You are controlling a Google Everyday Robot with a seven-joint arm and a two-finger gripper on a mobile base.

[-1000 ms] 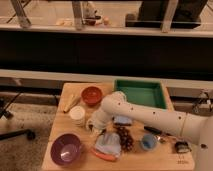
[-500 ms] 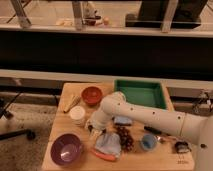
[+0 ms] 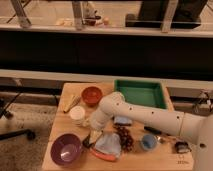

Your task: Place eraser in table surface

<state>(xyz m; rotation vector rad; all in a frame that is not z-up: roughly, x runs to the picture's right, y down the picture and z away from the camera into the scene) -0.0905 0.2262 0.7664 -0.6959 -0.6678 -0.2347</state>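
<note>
One gripper (image 3: 90, 139) hangs low over the table surface (image 3: 60, 125) beside the purple bowl (image 3: 65, 149); grip unclear, no writing legible

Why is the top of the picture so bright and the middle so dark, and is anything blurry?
Camera view: strong light washes out the floor behind the railing, a dark band lies below it, and the wooden table is warmly lit. The whole picture is soft; the gripper, low over the table near the white cup, is smeared, and no eraser can be made out.
</note>
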